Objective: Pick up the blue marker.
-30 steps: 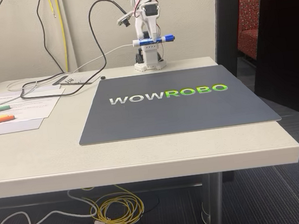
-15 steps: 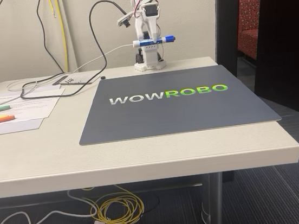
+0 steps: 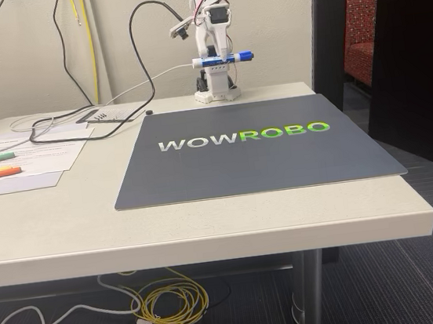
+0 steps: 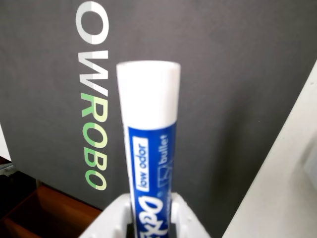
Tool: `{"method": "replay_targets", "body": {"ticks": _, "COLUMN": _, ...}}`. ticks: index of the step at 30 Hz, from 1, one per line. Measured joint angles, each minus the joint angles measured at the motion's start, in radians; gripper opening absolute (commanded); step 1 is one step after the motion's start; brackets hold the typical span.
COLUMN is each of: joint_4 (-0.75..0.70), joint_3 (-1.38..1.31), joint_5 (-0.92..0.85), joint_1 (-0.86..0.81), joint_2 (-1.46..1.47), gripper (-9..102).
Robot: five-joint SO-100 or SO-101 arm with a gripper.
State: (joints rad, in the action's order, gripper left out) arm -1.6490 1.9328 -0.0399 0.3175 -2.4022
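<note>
The gripper [image 3: 222,57] clamps the marker [image 3: 223,58] mid-barrel, well above the mat [image 3: 255,157]; its long axis lies level, crosswise to the jaws.

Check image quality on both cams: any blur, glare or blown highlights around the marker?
Wrist view: the blue marker sits very close to the lens, label lettering soft, white barrel end nearly blown out, mat lettering also slightly soft. Fixed view: even room light, sharp, no strong glare; marker small in the gripper, mat logo crisp.
</note>
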Motion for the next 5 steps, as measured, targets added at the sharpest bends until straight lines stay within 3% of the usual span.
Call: {"method": "replay_targets", "body": {"ticks": 5, "joint_4": 0.003, "joint_3": 0.0, "joint_5": 0.0, "joint_1": 0.0, "joint_2": 0.0, "gripper": 0}}
